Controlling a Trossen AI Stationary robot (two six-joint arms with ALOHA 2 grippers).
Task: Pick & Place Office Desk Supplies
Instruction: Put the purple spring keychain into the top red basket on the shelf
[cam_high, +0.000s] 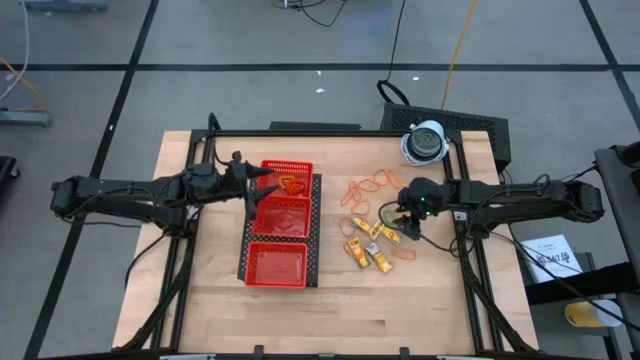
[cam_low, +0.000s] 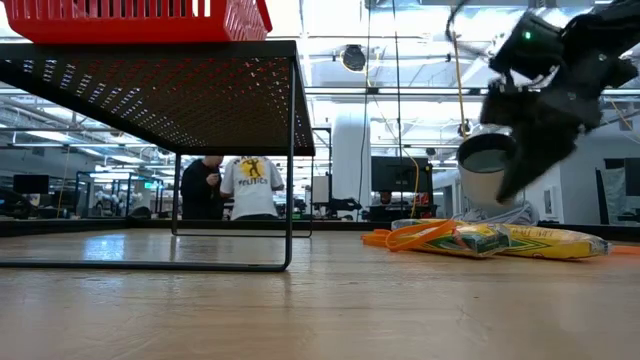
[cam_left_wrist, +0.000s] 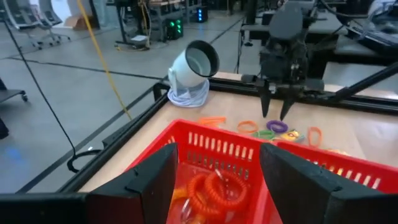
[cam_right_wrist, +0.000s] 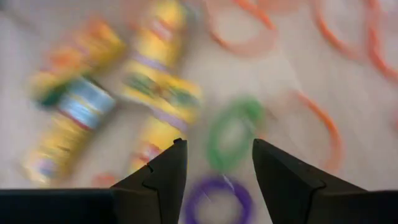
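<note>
Right tool (cam_right_wrist: 214, 163) hung released over a green ring (cam_right_wrist: 233, 134) and purple ring (cam_right_wrist: 217, 198); only the wrist view separated them. Left tool (cam_left_wrist: 217, 171), released, hovered above the red tray (cam_left_wrist: 211, 146), where we noted orange loops (cam_left_wrist: 214, 190).

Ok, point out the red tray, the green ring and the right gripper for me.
red tray (cam_high: 249, 262): high view, on its outer mesh wall.
green ring (cam_right_wrist: 233, 132): right wrist view, on the loop's band.
right gripper (cam_left_wrist: 276, 113): left wrist view, midway between its open fingertips.
</note>
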